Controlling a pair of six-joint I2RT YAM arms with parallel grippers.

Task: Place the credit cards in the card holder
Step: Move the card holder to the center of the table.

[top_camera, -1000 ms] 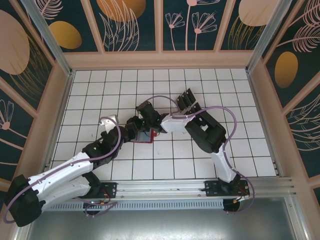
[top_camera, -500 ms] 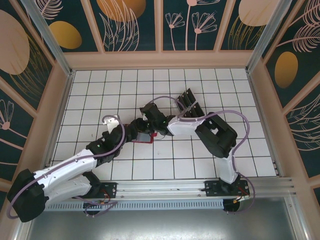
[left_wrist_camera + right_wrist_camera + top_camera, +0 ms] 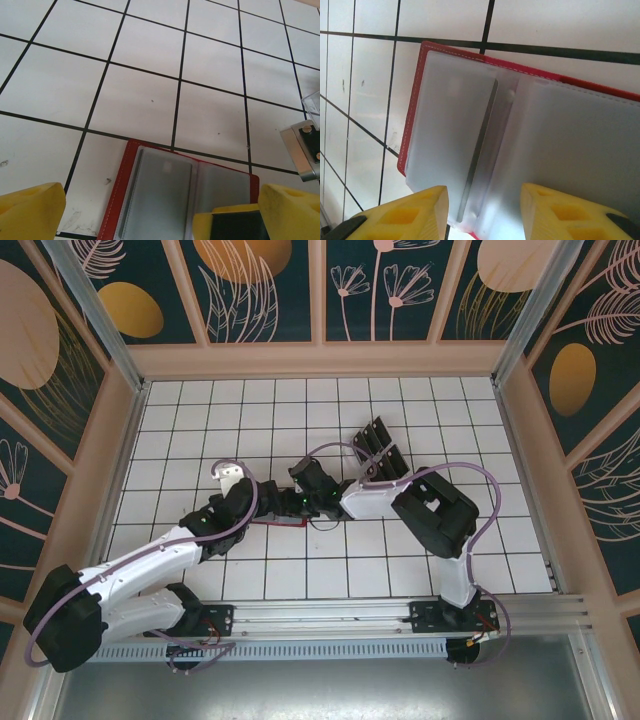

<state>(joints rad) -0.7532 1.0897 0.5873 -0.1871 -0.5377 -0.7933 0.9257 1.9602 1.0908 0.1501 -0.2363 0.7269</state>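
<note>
Right fingers point(image 3: 405, 212) shifted; card holder point(image 3: 465, 115) open beneath

The white gridded table point(image 3: 200, 410) carries the opened red card holder point(image 3: 165, 200), with the credit cards point(image 3: 378, 445) grouped farther back.

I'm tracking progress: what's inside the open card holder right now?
The card holder lies open, showing frosted plastic sleeves with a dark card visible in one of them. The right gripper's fingers cover the sleeves' near edge, so that strip cannot be checked.
</note>
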